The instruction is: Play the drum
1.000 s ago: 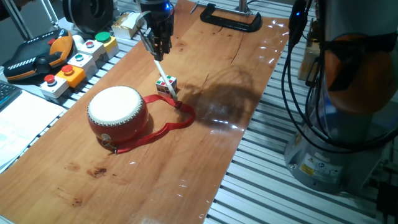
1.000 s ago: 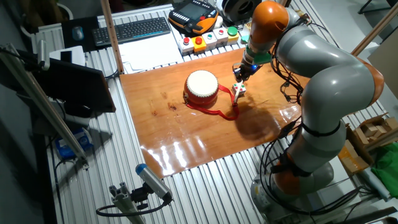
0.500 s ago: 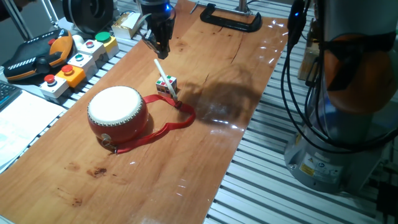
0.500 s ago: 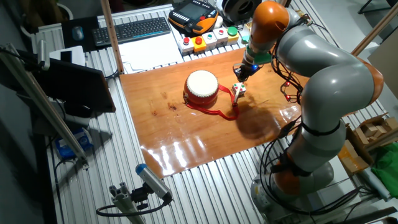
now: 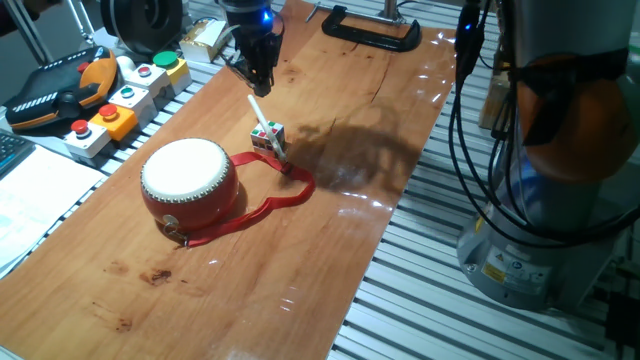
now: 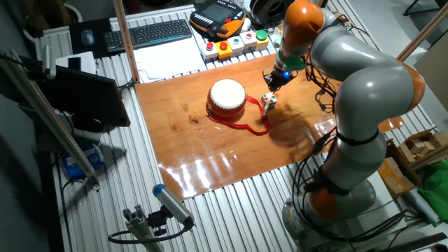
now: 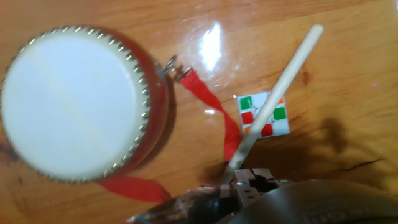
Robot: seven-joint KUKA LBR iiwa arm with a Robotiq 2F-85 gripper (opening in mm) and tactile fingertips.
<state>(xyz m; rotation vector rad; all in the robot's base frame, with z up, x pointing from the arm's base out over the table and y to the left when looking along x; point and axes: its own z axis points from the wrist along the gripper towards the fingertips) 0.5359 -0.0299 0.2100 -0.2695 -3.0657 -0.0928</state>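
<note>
Wooden table (image 5: 340, 100) holds the drum (image 5: 189, 178); claw (image 5: 255, 84) empty above a stick (image 5: 266, 126) (fingers mostly hidden).

I see the drum (image 5: 189, 182) squat and red, sitting upright on the wood, its cream skin facing up inside a studded rim; its red strap (image 5: 268, 205) trails loose on the boards beside it.

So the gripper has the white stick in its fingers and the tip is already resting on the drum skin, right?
Not quite. The gripper does not hold the white stick, and its tip is not on the drum skin. The hand view shows the stick crossing over the puzzle cube, beside and clear of the drum.
</note>
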